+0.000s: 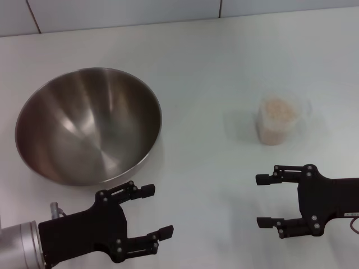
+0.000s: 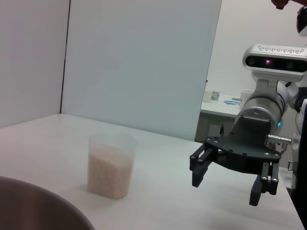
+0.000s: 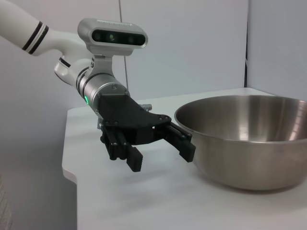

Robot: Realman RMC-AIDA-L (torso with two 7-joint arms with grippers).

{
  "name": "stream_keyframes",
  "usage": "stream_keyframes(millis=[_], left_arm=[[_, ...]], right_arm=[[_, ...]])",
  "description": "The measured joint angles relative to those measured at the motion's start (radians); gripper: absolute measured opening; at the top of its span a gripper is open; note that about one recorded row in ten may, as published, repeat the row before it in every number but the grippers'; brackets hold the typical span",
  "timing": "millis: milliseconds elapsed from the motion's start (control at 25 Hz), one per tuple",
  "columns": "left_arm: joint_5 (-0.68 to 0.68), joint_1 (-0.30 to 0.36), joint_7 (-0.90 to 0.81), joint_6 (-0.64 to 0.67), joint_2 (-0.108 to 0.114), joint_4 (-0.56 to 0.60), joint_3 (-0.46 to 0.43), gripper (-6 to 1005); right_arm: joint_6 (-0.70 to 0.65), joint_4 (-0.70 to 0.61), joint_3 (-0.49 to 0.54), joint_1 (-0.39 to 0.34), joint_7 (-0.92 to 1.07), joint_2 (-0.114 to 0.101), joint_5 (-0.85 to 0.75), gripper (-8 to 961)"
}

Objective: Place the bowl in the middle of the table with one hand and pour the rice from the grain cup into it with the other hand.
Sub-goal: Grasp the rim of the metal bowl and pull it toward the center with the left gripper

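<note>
The steel bowl stands empty on the left of the white table. It also shows in the right wrist view and, as a rim, in the left wrist view. The clear grain cup, filled with pale rice, stands upright on the right; it shows in the left wrist view too. My left gripper is open and empty, just in front of the bowl's near rim. My right gripper is open and empty, in front of the cup and apart from it.
A pale wall panel runs along the table's far edge. The table's near corner and side edge show in the right wrist view. Bare tabletop lies between the bowl and the cup.
</note>
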Motion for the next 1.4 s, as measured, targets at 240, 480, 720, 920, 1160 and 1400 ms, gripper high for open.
stream_keyframes(millis=[240, 480, 720, 920, 1160, 1400], left_arm=[[0.000, 0.001, 0.000, 0.002, 0.000, 0.000, 0.000, 822], [-0.002, 0.006, 0.000, 0.015, 0.000, 0.011, -0.001, 819], [-0.135, 0.043, -0.028, 0.126, -0.011, 0.133, -0.084, 816], [-0.084, 0.060, -0.454, -0.218, -0.006, 0.412, -0.286, 813], [0.336, 0.006, -0.921, -0.468, 0.007, 0.596, -0.339, 810], [0.708, -0.114, -1.169, -0.348, -0.006, 0.582, -0.416, 808]], right_arm=[[0.000, 0.000, 0.000, 0.000, -0.002, 0.000, 0.000, 759], [0.000, 0.000, -0.001, 0.000, -0.002, 0.000, 0.000, 759], [0.001, 0.000, -0.004, 0.001, -0.001, 0.001, 0.000, 758], [0.001, 0.000, -0.006, 0.001, 0.005, 0.002, 0.000, 758], [0.001, 0.000, -0.005, 0.001, 0.005, 0.002, 0.000, 758], [0.001, -0.002, -0.006, 0.002, 0.005, 0.002, 0.000, 758]])
